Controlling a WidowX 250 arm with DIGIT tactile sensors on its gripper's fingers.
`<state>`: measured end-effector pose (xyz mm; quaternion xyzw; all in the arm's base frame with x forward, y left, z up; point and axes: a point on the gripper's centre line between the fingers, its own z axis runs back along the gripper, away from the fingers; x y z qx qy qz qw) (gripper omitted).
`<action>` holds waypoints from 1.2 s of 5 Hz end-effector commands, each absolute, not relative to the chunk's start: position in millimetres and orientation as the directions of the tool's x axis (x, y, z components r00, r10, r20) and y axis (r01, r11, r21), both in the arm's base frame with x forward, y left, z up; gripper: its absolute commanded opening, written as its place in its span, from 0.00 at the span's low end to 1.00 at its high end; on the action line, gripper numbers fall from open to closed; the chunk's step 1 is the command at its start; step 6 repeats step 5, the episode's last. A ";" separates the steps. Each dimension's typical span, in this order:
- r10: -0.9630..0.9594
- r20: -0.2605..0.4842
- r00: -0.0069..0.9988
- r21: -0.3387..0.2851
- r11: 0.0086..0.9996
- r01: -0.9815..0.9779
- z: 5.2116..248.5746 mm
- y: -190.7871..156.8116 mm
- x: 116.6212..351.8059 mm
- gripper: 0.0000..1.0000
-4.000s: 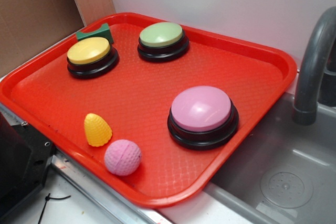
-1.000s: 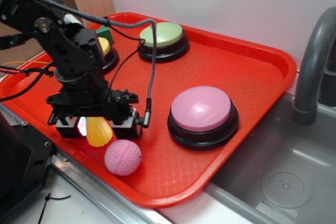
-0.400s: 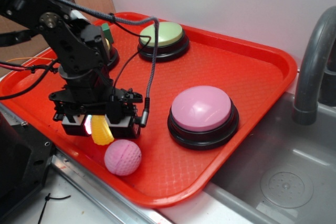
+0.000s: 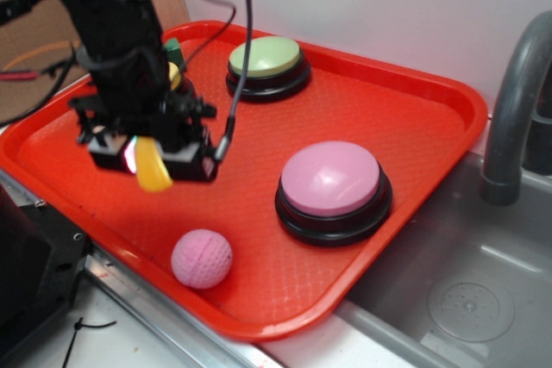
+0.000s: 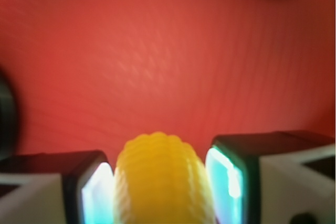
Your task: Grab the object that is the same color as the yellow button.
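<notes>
Holding the yellow toy (image 4: 153,171) clear of the red tray (image 4: 414,127), pinched on both sides between the glowing pads (image 5: 226,177) of the gripper (image 4: 148,161), jaws closed on it. Hanging above the tray's left part, apart from the pink ball (image 4: 202,258) and the pink button (image 4: 332,180). Hiding most of the yellow button (image 4: 174,75) behind the arm. Judging the grab step essentially done; needing next only a steady grip, since the bumpy, tapered shape could slip.
</notes>
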<state>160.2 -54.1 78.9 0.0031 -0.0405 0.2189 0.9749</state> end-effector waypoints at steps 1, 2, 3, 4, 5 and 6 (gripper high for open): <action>0.133 0.091 0.987 0.003 0.991 -0.134 158.2 -48.2 194.1 0.00; 0.093 0.117 0.989 -0.004 0.996 -0.094 185.1 -42.8 194.6 0.00; 0.122 0.174 0.977 0.004 0.992 -0.124 203.9 -30.5 191.3 0.00; 0.214 0.169 0.962 -0.031 0.977 -0.212 205.2 -10.1 189.7 0.00; 0.314 0.136 0.940 -0.006 0.949 -0.316 198.5 -1.5 190.6 0.00; 0.314 0.136 0.940 -0.006 0.949 -0.316 198.5 -1.5 190.6 0.00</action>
